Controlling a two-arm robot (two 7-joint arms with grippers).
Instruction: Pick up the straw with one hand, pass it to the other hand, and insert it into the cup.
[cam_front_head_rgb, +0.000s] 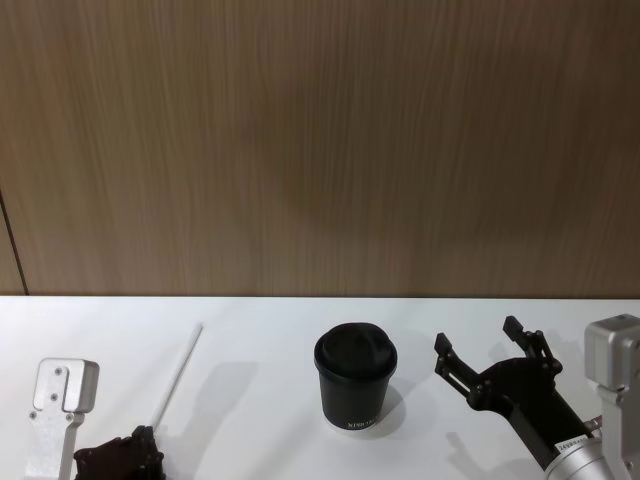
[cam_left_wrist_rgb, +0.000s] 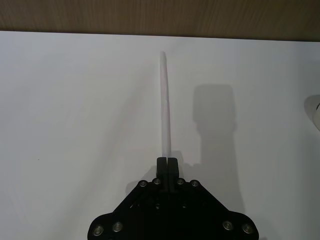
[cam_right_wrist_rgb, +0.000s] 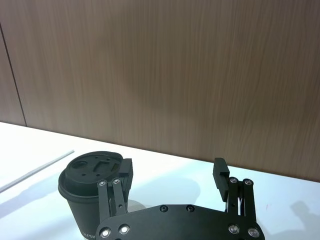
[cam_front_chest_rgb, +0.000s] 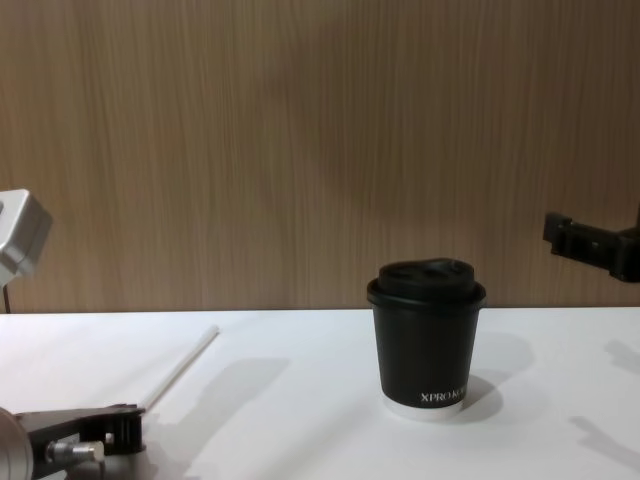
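The thin white straw (cam_front_head_rgb: 180, 372) runs away from me over the white table at the left. My left gripper (cam_front_head_rgb: 148, 438) is shut on its near end. In the left wrist view the closed fingertips (cam_left_wrist_rgb: 167, 163) pinch the straw (cam_left_wrist_rgb: 165, 100), which points straight ahead. It still lies on the table. The black lidded cup (cam_front_head_rgb: 355, 377) stands upright at the middle. My right gripper (cam_front_head_rgb: 478, 338) hangs open just right of the cup, above the table, holding nothing. In the right wrist view its fingers (cam_right_wrist_rgb: 122, 171) stand wide apart beside the cup (cam_right_wrist_rgb: 85, 172).
A wood-panelled wall (cam_front_head_rgb: 320, 140) closes off the back edge of the white table (cam_front_head_rgb: 270, 330). A grey bracket (cam_front_head_rgb: 55, 405) of my left arm sits at the near left. In the chest view the cup (cam_front_chest_rgb: 428, 340) stands between the straw (cam_front_chest_rgb: 180, 368) and the right gripper (cam_front_chest_rgb: 590, 245).
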